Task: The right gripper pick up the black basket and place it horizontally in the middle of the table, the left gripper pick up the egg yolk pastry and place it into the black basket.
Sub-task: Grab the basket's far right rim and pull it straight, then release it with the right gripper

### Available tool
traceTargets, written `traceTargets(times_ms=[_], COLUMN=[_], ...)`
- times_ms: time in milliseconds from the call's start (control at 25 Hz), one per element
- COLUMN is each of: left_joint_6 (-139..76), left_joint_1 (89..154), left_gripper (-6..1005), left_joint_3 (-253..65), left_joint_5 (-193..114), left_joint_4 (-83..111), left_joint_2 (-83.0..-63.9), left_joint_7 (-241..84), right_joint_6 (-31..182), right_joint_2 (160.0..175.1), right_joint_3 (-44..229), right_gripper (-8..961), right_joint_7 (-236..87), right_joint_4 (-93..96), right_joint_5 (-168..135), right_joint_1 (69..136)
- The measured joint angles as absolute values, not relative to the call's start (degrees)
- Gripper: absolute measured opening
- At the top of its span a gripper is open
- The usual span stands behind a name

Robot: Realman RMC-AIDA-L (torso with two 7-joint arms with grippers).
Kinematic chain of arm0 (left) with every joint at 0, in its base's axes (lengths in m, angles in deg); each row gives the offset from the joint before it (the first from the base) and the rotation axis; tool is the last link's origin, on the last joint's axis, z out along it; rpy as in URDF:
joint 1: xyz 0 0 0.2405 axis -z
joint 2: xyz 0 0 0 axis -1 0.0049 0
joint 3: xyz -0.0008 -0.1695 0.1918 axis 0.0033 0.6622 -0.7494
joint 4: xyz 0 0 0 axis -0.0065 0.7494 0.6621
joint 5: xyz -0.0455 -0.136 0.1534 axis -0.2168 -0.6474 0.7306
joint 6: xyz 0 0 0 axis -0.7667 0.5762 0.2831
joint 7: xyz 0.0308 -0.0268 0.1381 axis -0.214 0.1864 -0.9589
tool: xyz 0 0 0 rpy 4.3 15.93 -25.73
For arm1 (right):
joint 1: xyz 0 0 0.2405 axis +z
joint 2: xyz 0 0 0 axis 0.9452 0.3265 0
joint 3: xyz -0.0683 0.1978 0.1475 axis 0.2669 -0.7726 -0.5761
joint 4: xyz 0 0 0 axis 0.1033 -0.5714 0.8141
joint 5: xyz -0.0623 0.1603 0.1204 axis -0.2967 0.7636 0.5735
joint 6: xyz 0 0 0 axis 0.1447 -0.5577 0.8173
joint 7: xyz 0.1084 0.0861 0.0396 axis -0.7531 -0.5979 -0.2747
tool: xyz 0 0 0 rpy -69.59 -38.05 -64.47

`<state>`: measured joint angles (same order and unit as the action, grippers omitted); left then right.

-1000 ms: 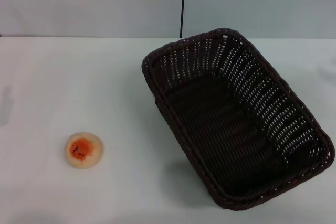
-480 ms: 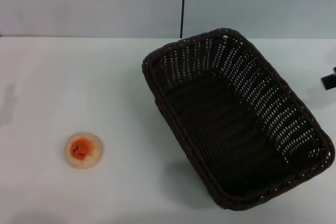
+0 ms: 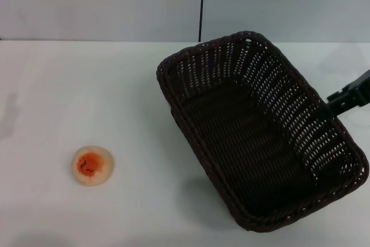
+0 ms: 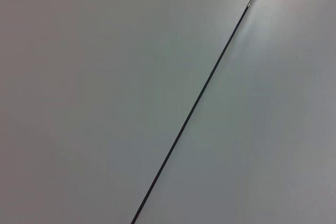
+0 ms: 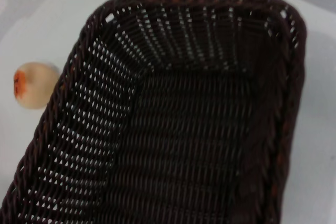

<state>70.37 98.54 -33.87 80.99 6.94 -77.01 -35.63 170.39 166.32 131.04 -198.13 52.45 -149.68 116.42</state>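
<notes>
Head view: large rectangular dark brown-black woven wicker basket (image 3: 260, 131), the black basket of the task, standing upright but skewed on the wide white table (image 3: 87, 85), right of centre and not yet set horizontally. The right gripper (image 3: 347, 98), a black arm end, reaches in from the right edge over the basket's far right rim (image 3: 324, 111); whether its jaws are apart or together cannot be told, and contact with the rim cannot be confirmed. The small round pale cream egg yolk pastry (image 3: 92, 166) with its orange-red blotch lies well apart to the left, nothing between it and the basket. Grey wall panels (image 3: 104, 4) with a dark seam stand behind.

Left wrist view: only grey panel surface and a thin dark seam (image 4: 199, 103); the left gripper is not visible in any view.

Right wrist view: basket interior (image 5: 184, 145) fills the frame, braided rim around it; the pastry (image 5: 34, 85) sits just outside one long wall.

Risk, as judged: the slanted open weave and thick rim offer a poor hold, so a shallow grasp could slip or tip the basket; swinging it toward centre could sweep a corner into the pastry.
</notes>
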Motion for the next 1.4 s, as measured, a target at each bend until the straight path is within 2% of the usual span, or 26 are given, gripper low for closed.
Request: traceTargets(times_ms=[400, 520, 760, 920, 960, 1160, 1400], left_joint_6=[70.4, 70.4, 70.2, 70.2, 70.2, 70.1, 70.1], left_joint_1=[98.1, 98.1, 98.1, 98.1, 98.1, 98.4, 98.2], left_gripper=[825, 824, 823, 822, 822, 821, 819], left_joint_3=[-33.9, -33.9, -33.9, -33.9, -33.9, -33.9, -33.9], left_joint_5=[81.0, 81.0, 81.0, 81.0, 81.0, 81.0, 80.9], left_joint_4=[7.1, 7.1, 7.0, 7.0, 7.0, 6.7, 6.5], left_joint_2=[-77.01, -77.01, -77.01, -77.06, -77.07, -77.1, -77.06], left_joint_7=[-35.5, -35.5, -35.5, -35.5, -35.5, -35.4, -35.4], right_joint_6=[165.3, 164.1, 162.6, 162.5, 162.6, 163.6, 168.5], right_joint_2=[167.54, 168.3, 169.62, 169.83, 169.8, 168.45, 166.25], right_joint_3=[132.1, 132.4, 131.9, 131.5, 131.3, 131.1, 130.9], right_gripper=[661, 660, 458, 268, 221, 140, 139], right_joint_7=[-198.1, -197.8, -197.8, -197.8, -197.8, -197.7, -196.6], right_joint_4=[47.9, 48.1, 47.8, 48.8, 49.2, 52.1, 55.4], right_joint_5=[-151.1, -151.2, -150.8, -149.3, -148.3, -139.9, -130.6], right_joint_1=[116.6, 116.2, 114.7, 113.7, 113.3, 110.5, 108.6])
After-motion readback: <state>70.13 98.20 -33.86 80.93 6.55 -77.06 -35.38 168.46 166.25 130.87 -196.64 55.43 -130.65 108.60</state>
